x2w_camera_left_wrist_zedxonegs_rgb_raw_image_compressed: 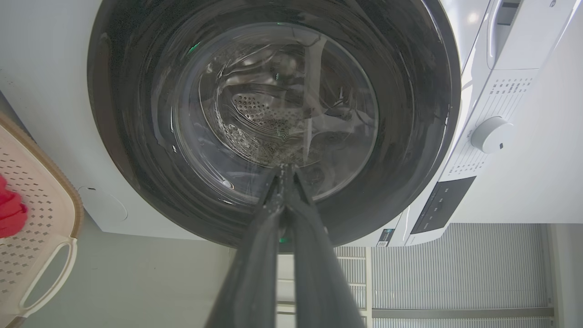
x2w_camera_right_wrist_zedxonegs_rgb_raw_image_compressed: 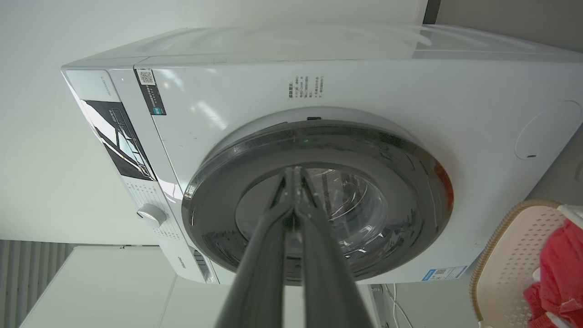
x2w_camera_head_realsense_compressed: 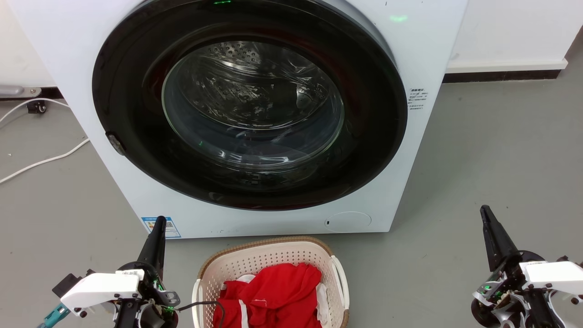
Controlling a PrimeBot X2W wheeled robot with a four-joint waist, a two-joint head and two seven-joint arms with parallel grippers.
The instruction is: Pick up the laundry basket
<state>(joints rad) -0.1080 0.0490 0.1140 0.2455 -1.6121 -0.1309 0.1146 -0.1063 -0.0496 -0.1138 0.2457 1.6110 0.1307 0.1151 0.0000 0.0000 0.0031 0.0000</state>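
In your head view, the small cream-white perforated plastic laundry basket, rounded-rectangular with a brown woven-look rim and white loop side handles, sits at the bottom centre of the frame on the grey floor. It stands just in front of the big white front-loading washing machine, which takes up the upper middle of the picture. A crumpled red cloth lies inside the basket, with some white fabric showing beside it. The machine's round dark-rimmed glass door is closed, and you can see the shiny drum through it. Your left tool is at the lower left, near the basket's left side but not touching it. Its two long dark fingers are pressed together and hold nothing. Your right tool is at the lower right, well apart from the basket, and its fingers also meet at the tips with nothing between them. Both tools point up the frame towards the machine. In the left wrist view a corner of the basket and one loop handle show at the lower left edge. In the right wrist view the basket and the red cloth sit at the lower right. A thin white cable trails across the floor at the left edge of the head view.
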